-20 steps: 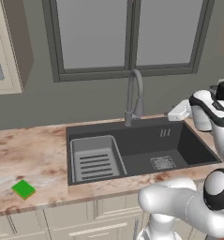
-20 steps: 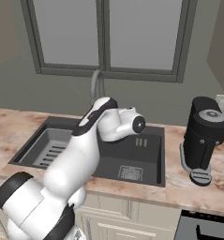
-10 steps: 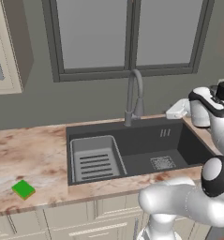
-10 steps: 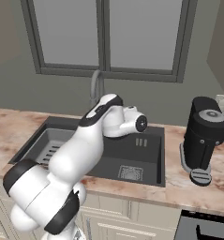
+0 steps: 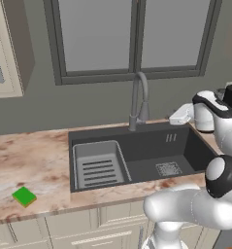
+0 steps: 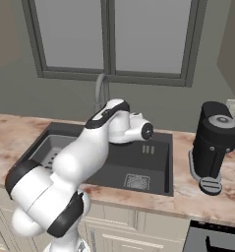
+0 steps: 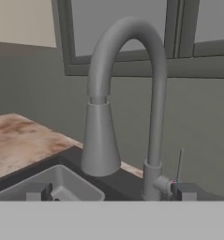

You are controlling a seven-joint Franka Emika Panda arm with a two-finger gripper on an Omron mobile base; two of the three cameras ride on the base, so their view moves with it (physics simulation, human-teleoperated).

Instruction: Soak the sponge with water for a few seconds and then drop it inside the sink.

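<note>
in the hand view, the gripper (image 7: 111,197) is seen with its two dark fingertips (image 7: 36,192) spread wide, nothing held between them. just beyond them the curved grey faucet (image 7: 127,93) is framed, its spout hanging between the tips, with the rim of the ribbed rack insert (image 7: 62,180) below. from the left base view, the green sponge (image 5: 24,196) is found lying flat on the marble counter (image 5: 30,160) near its front edge, well apart from the fingers and left of the dark sink (image 5: 137,155). a black coffee machine (image 6: 212,145) is set on the counter right of the sink. a window (image 5: 132,36) is seen behind.
</note>
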